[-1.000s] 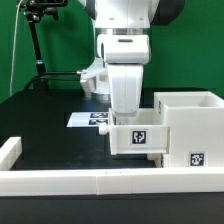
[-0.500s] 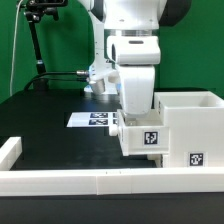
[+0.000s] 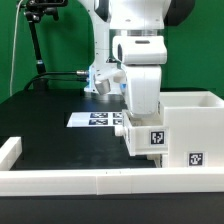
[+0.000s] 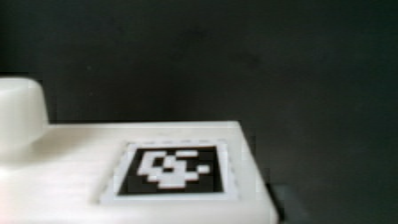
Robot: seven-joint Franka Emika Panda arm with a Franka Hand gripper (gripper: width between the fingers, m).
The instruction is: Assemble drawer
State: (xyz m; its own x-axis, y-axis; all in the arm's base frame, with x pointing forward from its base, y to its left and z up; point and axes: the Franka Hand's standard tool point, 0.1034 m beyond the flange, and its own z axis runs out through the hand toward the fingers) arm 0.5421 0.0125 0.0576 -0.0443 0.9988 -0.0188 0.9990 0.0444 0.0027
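Against the open side of the tall boxy white plastic housing [image 3: 188,130], on the exterior view's left of it, the tool [image 3: 143,118] hangs from the white arm with its fingers hidden behind the small white plastic tray [image 3: 146,138] it has been sliding into the housing; whether they are clamped on the tray cannot be told for sure, as the tray sits clear of the black desk [image 3: 55,125], held up by the housing. The wrist view shows only the tray's tagged face [image 4: 169,168] and a rounded white part, perhaps its knob [image 4: 18,110]. The tray has partly entered the housing. Beyond it, away from the housing, lies the marker board [image 3: 95,119], and in front runs the long low white border wall [image 3: 80,180]. The risk, as I judge it, is a tilted tray catching the housing's rim and jamming, or pushing the housing along the desk.
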